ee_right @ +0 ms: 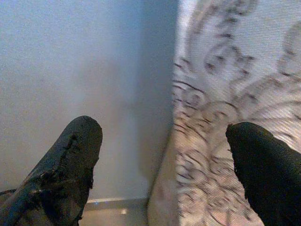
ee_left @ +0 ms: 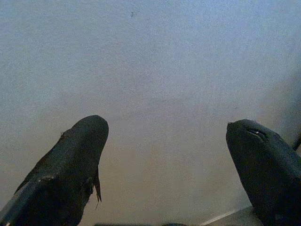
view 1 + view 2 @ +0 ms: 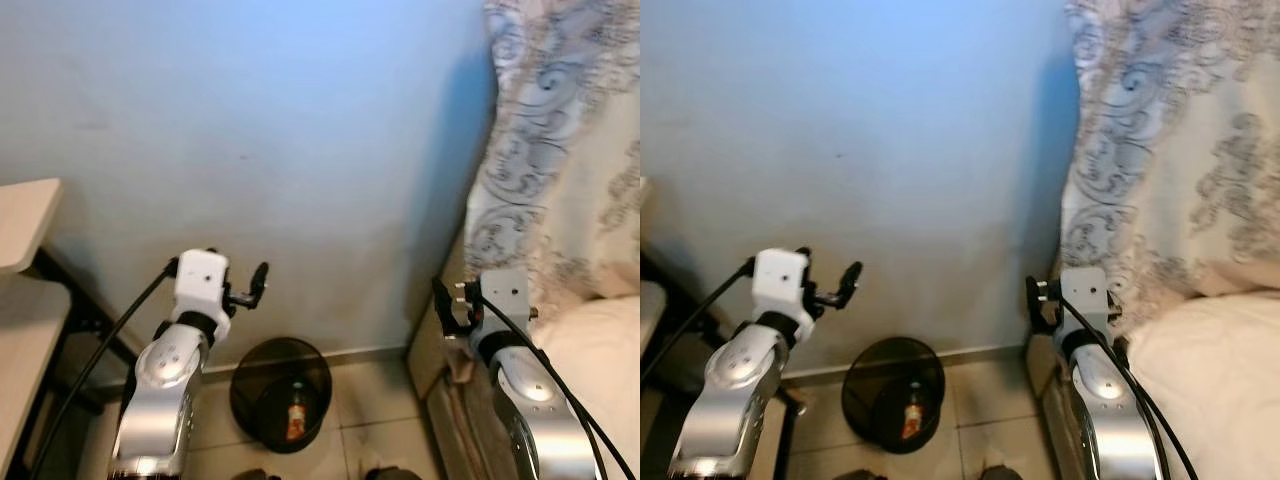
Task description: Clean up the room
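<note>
A black mesh waste bin (image 3: 270, 385) stands on the tiled floor against the blue wall, between my two arms. Inside it lies a small bottle (image 3: 296, 412) with an orange label. Both arms are raised in front of the wall, above the bin. In the left wrist view my left gripper (image 2: 167, 127) is open, its fingers wide apart with bare wall between them. My right gripper (image 1: 162, 127) is open too and holds nothing; it points at the corner where the wall meets the patterned curtain (image 1: 235, 94).
A light wooden desk (image 3: 25, 230) on a dark frame stands at the left. The grey-patterned curtain (image 3: 560, 150) hangs at the right, with pale cream bedding (image 3: 600, 340) below it. The blue wall (image 3: 280, 130) is close ahead.
</note>
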Motion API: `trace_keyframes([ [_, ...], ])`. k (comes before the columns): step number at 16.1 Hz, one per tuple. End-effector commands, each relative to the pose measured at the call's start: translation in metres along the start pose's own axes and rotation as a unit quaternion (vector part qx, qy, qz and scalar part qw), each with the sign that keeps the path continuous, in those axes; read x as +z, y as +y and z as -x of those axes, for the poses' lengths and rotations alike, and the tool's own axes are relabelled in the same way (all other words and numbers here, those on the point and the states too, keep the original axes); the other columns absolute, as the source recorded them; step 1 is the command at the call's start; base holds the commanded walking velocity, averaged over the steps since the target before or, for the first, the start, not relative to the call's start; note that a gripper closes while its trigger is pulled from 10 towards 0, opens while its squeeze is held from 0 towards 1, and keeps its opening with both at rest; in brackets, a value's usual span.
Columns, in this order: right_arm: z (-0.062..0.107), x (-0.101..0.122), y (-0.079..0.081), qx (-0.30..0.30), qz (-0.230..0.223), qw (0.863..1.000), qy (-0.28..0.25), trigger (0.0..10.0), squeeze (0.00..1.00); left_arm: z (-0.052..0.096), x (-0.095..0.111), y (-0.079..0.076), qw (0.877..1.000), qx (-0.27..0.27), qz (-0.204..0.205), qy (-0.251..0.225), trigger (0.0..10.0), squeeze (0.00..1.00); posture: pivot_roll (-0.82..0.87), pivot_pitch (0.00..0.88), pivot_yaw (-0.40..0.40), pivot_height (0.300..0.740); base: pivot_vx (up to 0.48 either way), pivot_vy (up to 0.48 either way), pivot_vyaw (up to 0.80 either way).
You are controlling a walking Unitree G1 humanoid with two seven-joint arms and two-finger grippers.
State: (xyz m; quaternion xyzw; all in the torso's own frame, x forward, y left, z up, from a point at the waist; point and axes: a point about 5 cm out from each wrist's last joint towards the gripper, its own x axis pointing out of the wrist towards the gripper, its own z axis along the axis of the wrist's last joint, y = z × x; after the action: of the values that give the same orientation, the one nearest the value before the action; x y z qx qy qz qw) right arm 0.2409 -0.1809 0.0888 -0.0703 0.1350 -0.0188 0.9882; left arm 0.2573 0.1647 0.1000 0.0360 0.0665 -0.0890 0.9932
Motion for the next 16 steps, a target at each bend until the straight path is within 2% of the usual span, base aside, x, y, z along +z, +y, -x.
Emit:
trace_keyframes([
  [1,-0.001,0.003,0.000,-0.009,0.000,1.000,-0.006,10.0,0.00,0.001,0.004,0.003,1.000,0.020,0.006,-0.003,10.0,0.15,-0.02,0.000,0.060,0.740,0.000,0.000,-0.77],
  [4,-0.002,0.006,0.004,-0.007,0.010,1.000,-0.011,10.0,0.00,0.002,0.000,0.003,0.999,0.028,0.016,0.007,10.0,0.15,-0.03,0.000,0.055,0.740,0.000,0.000,-0.78],
  [8,-0.001,0.005,0.005,-0.005,0.017,1.000,-0.006,10.0,0.00,0.004,-0.005,0.008,0.999,0.026,-0.017,0.024,10.0,0.15,-0.02,0.000,0.032,0.740,0.000,0.000,-0.77],
  [10,-0.002,0.005,0.006,-0.004,0.019,1.000,-0.005,10.0,0.00,0.001,-0.003,0.008,0.999,0.031,-0.010,0.024,10.0,0.15,-0.03,0.000,0.030,0.740,0.000,0.000,-0.78],
  [16,-0.004,0.006,0.012,0.008,0.032,0.999,-0.012,10.0,0.00,-0.002,-0.001,-0.002,1.000,0.013,-0.012,0.022,10.0,0.15,-0.03,0.000,0.030,0.740,0.000,0.000,-0.78],
])
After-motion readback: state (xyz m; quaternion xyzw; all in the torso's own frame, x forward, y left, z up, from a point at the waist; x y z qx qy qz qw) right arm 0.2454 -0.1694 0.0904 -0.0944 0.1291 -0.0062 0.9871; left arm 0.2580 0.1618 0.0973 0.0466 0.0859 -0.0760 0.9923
